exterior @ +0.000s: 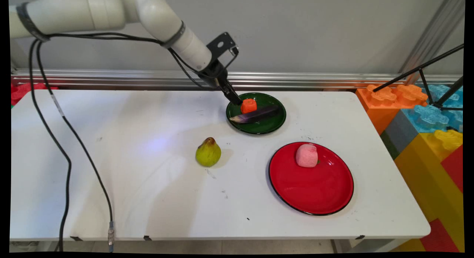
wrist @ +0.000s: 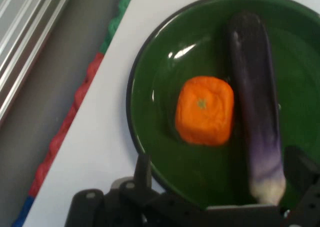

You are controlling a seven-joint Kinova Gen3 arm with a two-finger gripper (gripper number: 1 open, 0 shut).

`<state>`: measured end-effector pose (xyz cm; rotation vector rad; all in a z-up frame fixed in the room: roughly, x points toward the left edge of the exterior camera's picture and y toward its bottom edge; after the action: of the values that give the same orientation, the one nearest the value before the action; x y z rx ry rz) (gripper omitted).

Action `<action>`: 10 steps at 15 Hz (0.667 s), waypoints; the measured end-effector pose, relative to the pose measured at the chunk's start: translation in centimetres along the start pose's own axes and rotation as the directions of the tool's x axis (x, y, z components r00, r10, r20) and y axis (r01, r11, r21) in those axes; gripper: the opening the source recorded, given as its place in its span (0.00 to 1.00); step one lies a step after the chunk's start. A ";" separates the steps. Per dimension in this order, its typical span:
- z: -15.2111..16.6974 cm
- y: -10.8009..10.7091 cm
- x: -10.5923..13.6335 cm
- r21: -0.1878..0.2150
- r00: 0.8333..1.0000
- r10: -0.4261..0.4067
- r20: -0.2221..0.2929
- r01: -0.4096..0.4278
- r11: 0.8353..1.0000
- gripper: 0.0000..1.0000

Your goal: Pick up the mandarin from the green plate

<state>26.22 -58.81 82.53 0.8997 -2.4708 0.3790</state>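
Tool [exterior: 237, 101]: poised at the far-left rim of the green plate [exterior: 274, 127], just beside the orange fruit [exterior: 248, 105]; its fingers [wrist: 142, 169] are spread wide, nothing being held; contact with the fruit cannot be judged.
Green plate: set near the table's [exterior: 148, 198] far edge; the orange fruit and a purple eggplant [exterior: 255, 115] are lying side by side on it.
Open room: bare table is seen left of the green plate.
Nearer than the green plate: a pear [exterior: 208, 152]; a red plate [exterior: 314, 191] carrying a pink fruit [exterior: 306, 155].

Showing white rounded arm links [exterior: 111, 13] with dark joint bands, trailing black cables [exterior: 66, 154], ending in black gripper [exterior: 237, 100] with perforated black bracket [exterior: 222, 45].
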 end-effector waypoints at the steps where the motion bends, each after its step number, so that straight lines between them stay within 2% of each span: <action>1: 0.7 -0.1 0.0 0.000 1.000 0.002 -0.003 -0.002 1.000 1.00; 10: 4.9 -0.6 0.5 -0.012 0.999 0.022 -0.035 -0.022 1.000 1.00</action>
<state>24.61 -61.52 78.66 0.8544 -2.4501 0.3831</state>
